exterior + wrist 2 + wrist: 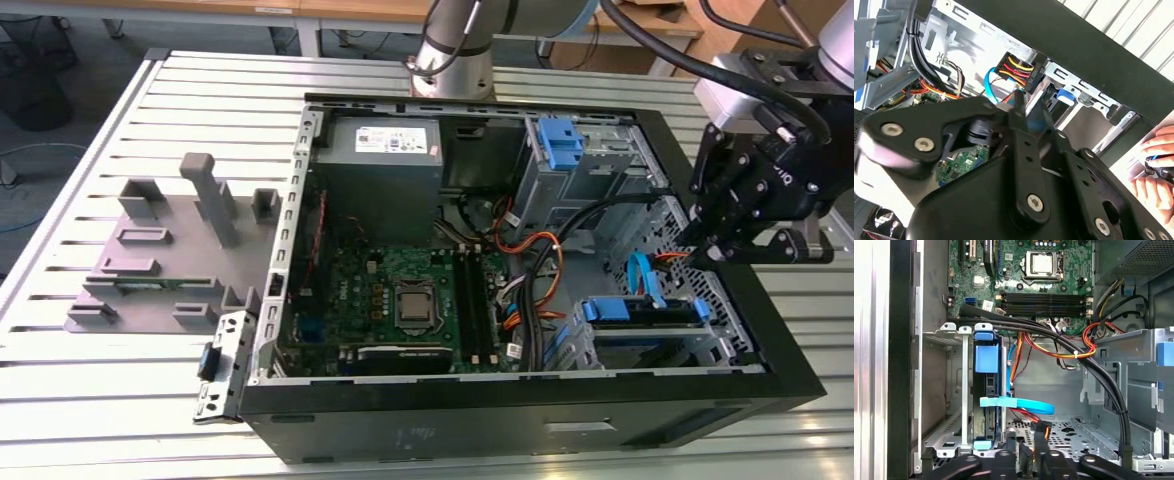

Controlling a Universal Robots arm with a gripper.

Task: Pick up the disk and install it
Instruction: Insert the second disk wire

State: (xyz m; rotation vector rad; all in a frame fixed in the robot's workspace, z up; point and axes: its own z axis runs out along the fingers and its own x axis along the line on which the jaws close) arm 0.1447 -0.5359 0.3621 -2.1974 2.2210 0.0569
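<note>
The disk [643, 312] sits inside the open computer case [534, 415], lower right of the exterior view, seated in the drive cage [694, 345] with its blue plastic bracket showing along the top edge. In the first wrist view the disk [987, 390] stands on edge in the left-centre of the frame, blue bracket tabs at both ends, metal cage rails just beside it, and a light blue flat cable [1019, 404] running off from beside it toward the middle.

The gripper [731, 250] hangs at the right of the exterior view, above the case's right wall and the cage, apart from the disk and holding nothing visible. Its fingers are part open, with a small gap between them; in the second wrist view the black gripper body [1019, 200] covers the lower frame.

Further out, the motherboard [400, 300] lies at centre, black and orange cable bundles [1064, 347] crossing between it and the cage. The grey power-supply box [380, 155] sits at upper centre, a blue latch piece [561, 145] to its right. A grey fixture [174, 250] rests on the slatted table [80, 400] at left. A person's hand [1156, 165] shows at the second wrist view's right edge.
</note>
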